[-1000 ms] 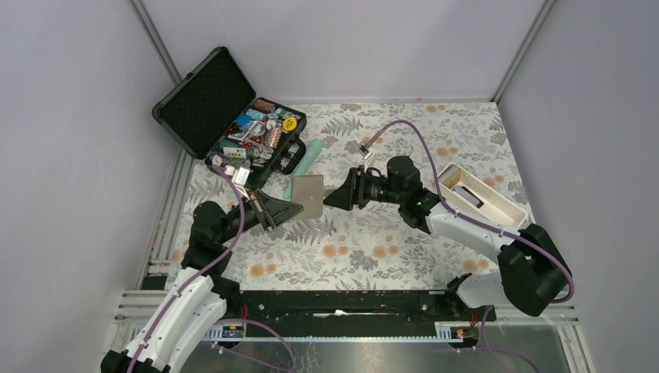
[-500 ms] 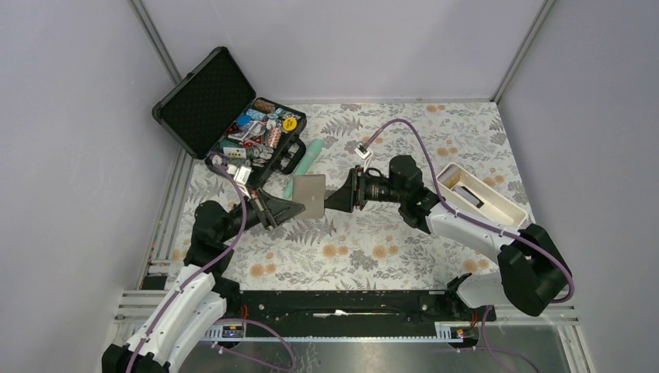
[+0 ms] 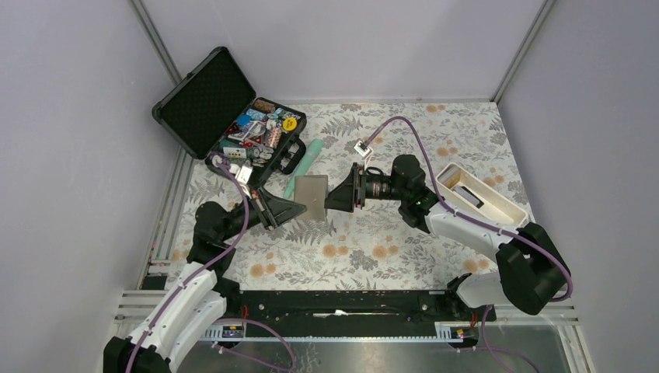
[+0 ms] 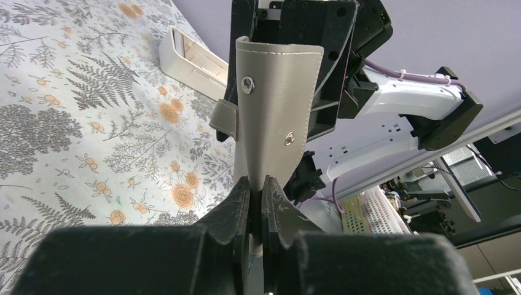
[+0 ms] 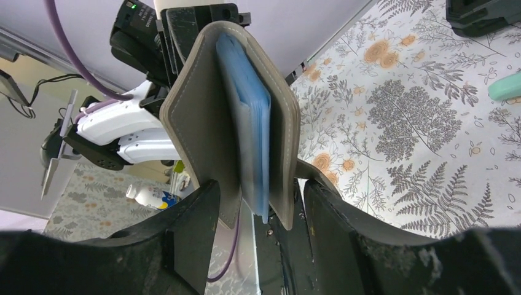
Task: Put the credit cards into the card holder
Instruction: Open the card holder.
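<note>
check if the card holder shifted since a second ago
Yes, slightly: the card holder edged rightward in the top view, away from the mint-green tube.

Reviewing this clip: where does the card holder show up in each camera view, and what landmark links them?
Top external: card holder at the centre, above the floral tablecloth.
Left wrist: card holder upright at centre, lower edge pinched in the left gripper.
Right wrist: card holder at centre, folded around bluish plastic card sleeves.
Shared landmark: the floral tablecloth, seen in all three.
</note>
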Robot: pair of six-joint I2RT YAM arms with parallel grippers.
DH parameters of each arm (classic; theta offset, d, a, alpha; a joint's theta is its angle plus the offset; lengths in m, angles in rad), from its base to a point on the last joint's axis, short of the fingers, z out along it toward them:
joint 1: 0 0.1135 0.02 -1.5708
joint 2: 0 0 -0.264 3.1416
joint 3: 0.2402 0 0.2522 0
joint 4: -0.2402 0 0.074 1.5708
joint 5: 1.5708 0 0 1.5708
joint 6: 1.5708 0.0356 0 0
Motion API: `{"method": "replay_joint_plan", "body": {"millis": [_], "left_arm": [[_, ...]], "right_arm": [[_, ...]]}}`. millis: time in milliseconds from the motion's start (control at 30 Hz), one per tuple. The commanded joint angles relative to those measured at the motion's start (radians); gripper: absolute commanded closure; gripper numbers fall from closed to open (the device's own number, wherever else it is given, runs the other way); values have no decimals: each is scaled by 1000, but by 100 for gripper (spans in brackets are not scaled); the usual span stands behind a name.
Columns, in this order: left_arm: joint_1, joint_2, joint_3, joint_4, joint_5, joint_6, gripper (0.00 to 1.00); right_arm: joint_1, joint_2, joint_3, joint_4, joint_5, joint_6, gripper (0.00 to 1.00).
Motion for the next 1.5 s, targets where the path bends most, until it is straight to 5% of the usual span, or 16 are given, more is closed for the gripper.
{"method": "replay_joint_plan", "body": {"millis": [0, 267, 467, 533, 633, 733, 800, 1067, 1267, 1467], "left_arm": [[4, 24, -12, 152, 67, -45, 100], [4, 39, -21, 160, 69, -46, 100], [4, 75, -3, 94, 86, -11, 94], [4, 71, 13, 25, 72, 26, 78], [4, 45, 53, -124, 27, 122, 51], [4, 18, 104, -314, -64, 226, 14], [4, 3, 145, -444, -154, 290, 2], [-24, -23, 221, -586, -400, 327, 1], [-245, 82, 281, -509, -595, 303, 1], [-377, 199, 321, -468, -742, 292, 1]], "right_arm": [[-1, 11, 30, 143, -57, 50, 40], [9, 45, 47, 245, -85, 118, 52], [15, 55, 42, 280, -79, 142, 89], [15, 45, 36, 265, -66, 133, 100], [15, 16, 34, 183, -29, 79, 100], [15, -28, 56, -18, 71, -35, 100], [16, -57, 84, -185, 160, -132, 100], [38, -85, 179, -612, 551, -309, 100], [119, -34, 240, -722, 737, -301, 100], [142, -9, 253, -722, 760, -259, 100]]}}
